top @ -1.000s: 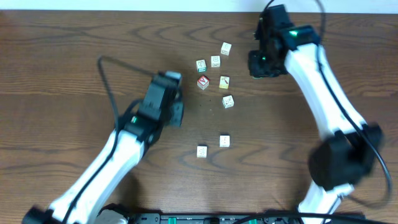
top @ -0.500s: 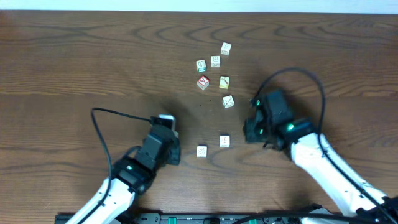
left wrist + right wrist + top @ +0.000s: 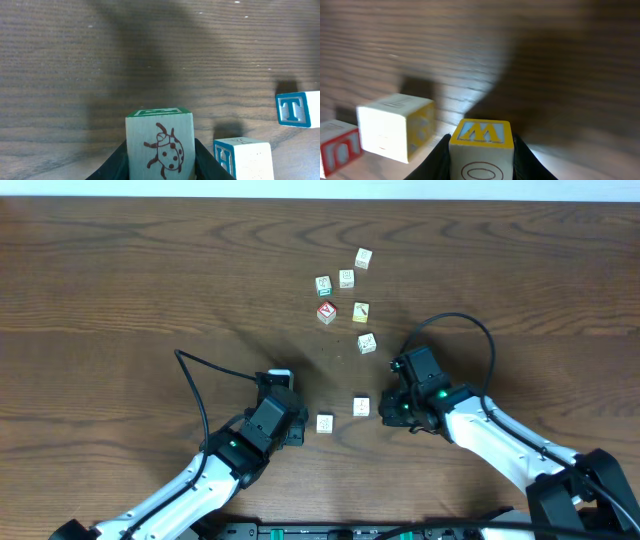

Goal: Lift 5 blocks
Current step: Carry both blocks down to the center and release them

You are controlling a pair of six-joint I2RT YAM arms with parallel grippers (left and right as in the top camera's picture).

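Wood grain fills our view, a dark brown table, and both arms are down low over it. Left gripper first: its fingers are clamped on the ladybug block, a cream cube with a green top edge, sitting square between the two black pads. That cube hangs clear of the table. Just right of those fingertips sits the H block, teal letter towards us, and farther right and beyond it, the T block.

Over to the right gripper, and it's pinching too, jaws closed on the W block, yellow W on top, a ring drawn on the near face. Left of its fingers we see a cream block with yellow print, blurred, and at the frame edge a red-lettered block.

From above, the two grippers face each other, near but apart. Ahead of the right gripper lies a pale block. Well beyond both sets of fingertips sit the red-faced cube and, beside it, the yellowish cube.
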